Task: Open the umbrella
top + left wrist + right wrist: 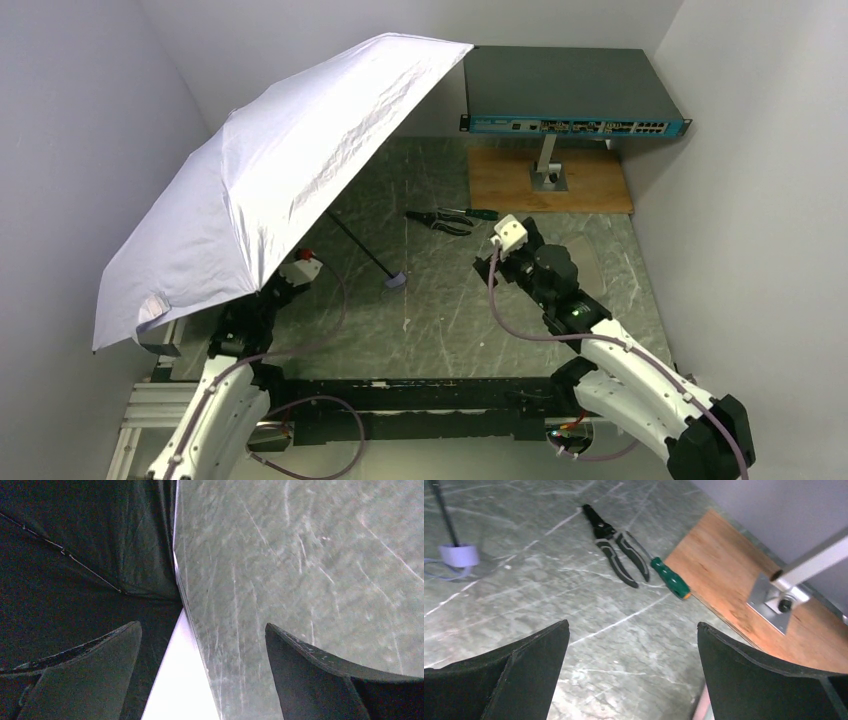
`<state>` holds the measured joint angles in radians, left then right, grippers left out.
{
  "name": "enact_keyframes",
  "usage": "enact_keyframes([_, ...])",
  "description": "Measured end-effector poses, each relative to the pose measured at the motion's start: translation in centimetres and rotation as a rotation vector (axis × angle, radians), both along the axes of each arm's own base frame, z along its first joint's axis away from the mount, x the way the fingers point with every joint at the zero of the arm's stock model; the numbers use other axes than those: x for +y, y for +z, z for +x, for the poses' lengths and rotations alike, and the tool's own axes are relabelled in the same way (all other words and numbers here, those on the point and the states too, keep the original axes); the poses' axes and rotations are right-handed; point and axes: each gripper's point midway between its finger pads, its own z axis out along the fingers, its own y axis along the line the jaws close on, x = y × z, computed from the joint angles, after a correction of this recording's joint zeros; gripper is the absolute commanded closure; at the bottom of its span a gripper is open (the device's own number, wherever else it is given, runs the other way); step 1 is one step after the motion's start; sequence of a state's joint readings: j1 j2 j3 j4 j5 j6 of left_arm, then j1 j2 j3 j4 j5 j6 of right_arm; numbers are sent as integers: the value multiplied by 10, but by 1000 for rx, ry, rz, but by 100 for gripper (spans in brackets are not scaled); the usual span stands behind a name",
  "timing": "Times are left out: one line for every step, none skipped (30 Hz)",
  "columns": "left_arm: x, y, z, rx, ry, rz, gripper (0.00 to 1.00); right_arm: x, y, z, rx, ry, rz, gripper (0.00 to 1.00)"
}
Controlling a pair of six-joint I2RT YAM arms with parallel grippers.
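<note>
Shading the open left pincer (200, 630), the spread pale-lilac fabric umbrella (270, 170) tilts; black-handled pliers (603, 534) lie beyond the open right pincer (632, 625).

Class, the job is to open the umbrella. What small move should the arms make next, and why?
Probably just ease the left gripper back from the umbrella: its canopy is fully spread, its handle rests on the table, and this gripper and the right gripper are open, holding nothing.
</note>
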<state>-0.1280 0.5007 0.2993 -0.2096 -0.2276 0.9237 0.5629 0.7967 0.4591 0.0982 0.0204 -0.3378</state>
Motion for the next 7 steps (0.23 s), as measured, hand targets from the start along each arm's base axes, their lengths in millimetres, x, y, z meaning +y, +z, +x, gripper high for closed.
enact_keyframes([1,1,5,-9,13,-4,0,-6,1,3,-4,-22,-3,0])
enact_keyframes([1,2,9,-18,23,-9,0,-12,1,6,-8,-46,-6,0])
enact_keyframes([2,2,13,-25,32,-15,0,-17,1,8,-9,-64,-9,0])
enact_keyframes([2,2,16,-30,39,-19,0,-22,0,10,-9,-85,-12,0])
enact_keyframes([2,2,19,-33,43,-22,0,-27,0,12,-9,-100,-15,0])
enact_keyframes([2,2,21,-38,46,-27,0,-31,-1,14,-8,-114,-17,0])
enact_keyframes([2,3,23,-44,50,-35,0,-34,-1,15,-7,-126,-20,0])
